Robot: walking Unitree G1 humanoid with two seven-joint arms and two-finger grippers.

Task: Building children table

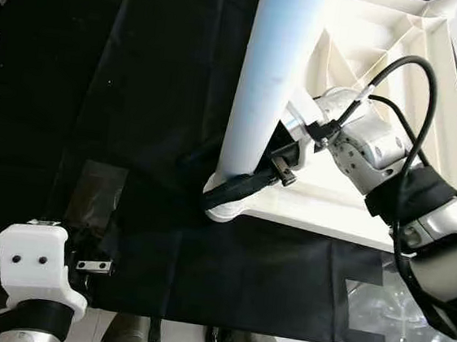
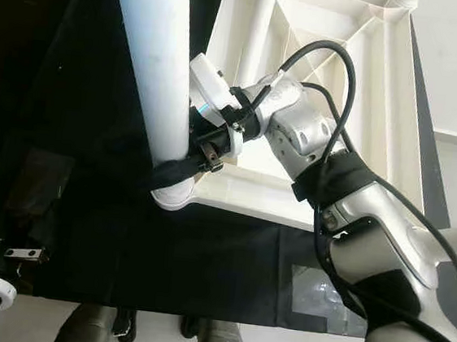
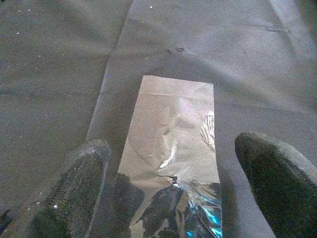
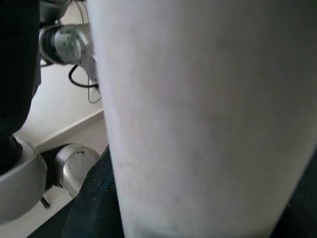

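— We've got the right gripper (image 1: 247, 185) clamped round the white table leg (image 1: 275, 78), low down near its foot, right at the corner socket of the upturned white tabletop (image 1: 455, 113) lying on the black cloth (image 1: 155, 90).

— And the leg leans a touch, so we'd say the job now is seating it straight. We want it upright over the socket before we press or twist, or it may bind.

— Agreed. Our left gripper (image 3: 171, 183) hangs with fingers spread, nothing between them, over a flat shiny strip (image 3: 171, 148) on the cloth.

— We could bring it across to steady the tabletop, which looks light enough to skid.
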